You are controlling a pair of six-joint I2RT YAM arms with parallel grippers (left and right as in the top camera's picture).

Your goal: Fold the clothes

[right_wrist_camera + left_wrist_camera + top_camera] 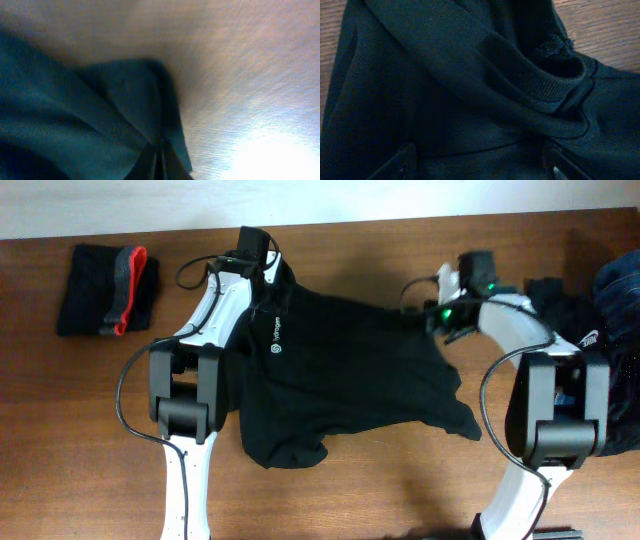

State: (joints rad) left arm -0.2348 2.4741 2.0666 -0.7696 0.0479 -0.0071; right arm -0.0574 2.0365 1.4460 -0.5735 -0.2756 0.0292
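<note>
The black shirt [350,370] lies in the middle of the table [380,500], chest side up but crumpled, with its right side bunched. The right gripper [161,161] has its jaws pressed together on a thin fold at the shirt's right edge: the cloth runs straight into the tips. The left gripper [480,162] hovers over the collar [545,85] with jaws spread wide, and nothing seems caught between them. I judge the step in hand is to flatten the shirt before any fold. To do it well, the left one should close on the firm collar seam, not on loose cloth. Then both arms pull apart gently and low, so the wrinkles go out without lifting the whole garment. The small white logo [278,348] on the chest has writing beside it, which reads "hydrogen". A white mark [588,337] in the pile of other clothes [610,290] at the right is not readable
</note>
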